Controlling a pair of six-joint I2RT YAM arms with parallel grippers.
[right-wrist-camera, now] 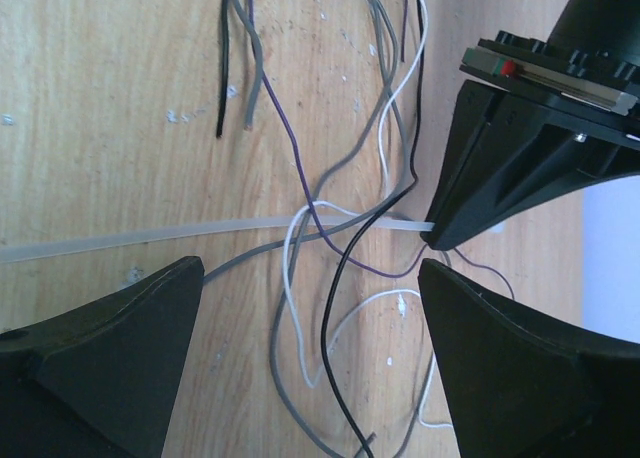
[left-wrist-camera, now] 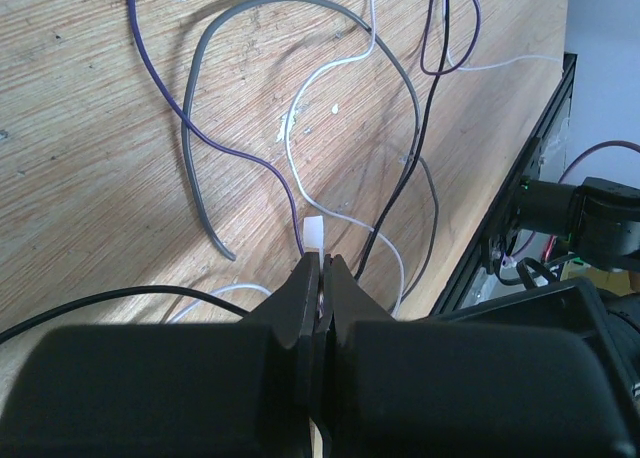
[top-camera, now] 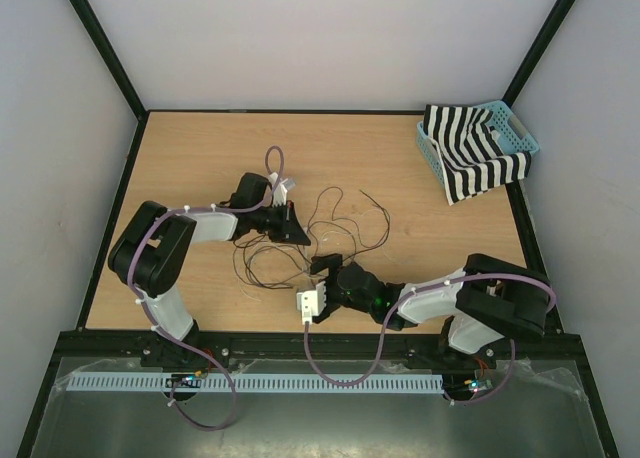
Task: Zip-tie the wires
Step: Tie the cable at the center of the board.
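**Wires**: a loose tangle of thin strands in open loops, lying flat on the table. The top view renders them dark. The wrist views show grey, purple, white and black strands, several with their cut ends free.

**Zip tie**: a whitish translucent strip lying straight across the near part of the wires and crossing several strands. Whether it passes over or under each strand cannot be told. One end is gripped at the edge of the wires. The rest runs out past them along the bare wood and leaves the right wrist view.

**Left tool**: clenched on the zip tie, fingers pressed together with a short white stub of the strip protruding beyond the tips. It is held low at the left side of the wires, its tips pointing into them.

**Right tool**: released, fingers spread wide and holding nothing. It hangs over the near side of the wires, straddling the zip tie where it crosses the strands and just beside the left tool.

**Basket**: blue, well apart from the wires to the far right, with a black-and-white striped cloth draped in it.
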